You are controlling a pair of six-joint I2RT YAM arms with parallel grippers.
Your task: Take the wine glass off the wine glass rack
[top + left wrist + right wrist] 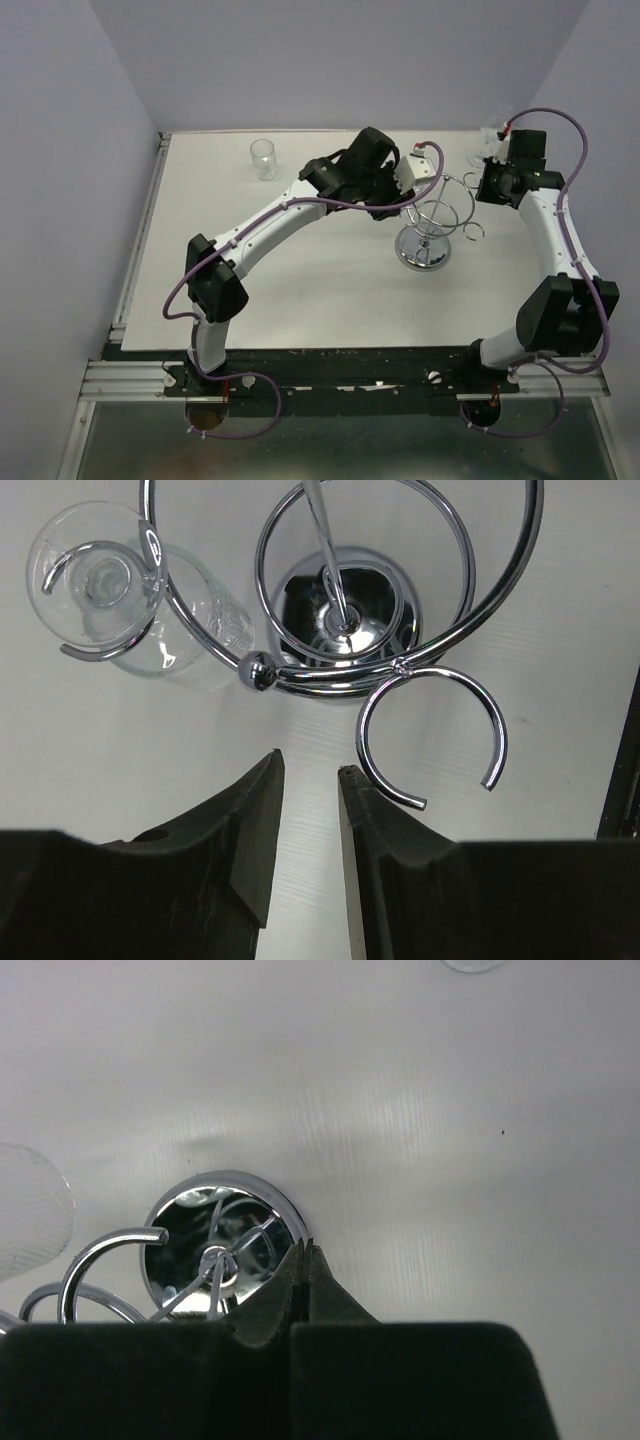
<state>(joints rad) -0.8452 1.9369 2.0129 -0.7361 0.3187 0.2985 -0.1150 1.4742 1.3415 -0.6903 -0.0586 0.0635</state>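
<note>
The wine glass rack (424, 238) stands right of the table's middle, a chrome stand with a round mirror base (345, 610), a post and curled hook arms. A clear wine glass (115, 590) hangs upside down with its foot in one hook, at the upper left of the left wrist view. In the top view it is hidden under the left arm. My left gripper (310, 770) is slightly open and empty, above the table beside an empty hook (430, 735). My right gripper (303, 1248) is shut and empty, just right of the rack base (215, 1230).
A clear glass (263, 158) stands at the back left of the white table. Another clear glass piece (478, 156) sits at the back right, by the right wrist. Walls close the table at back and sides.
</note>
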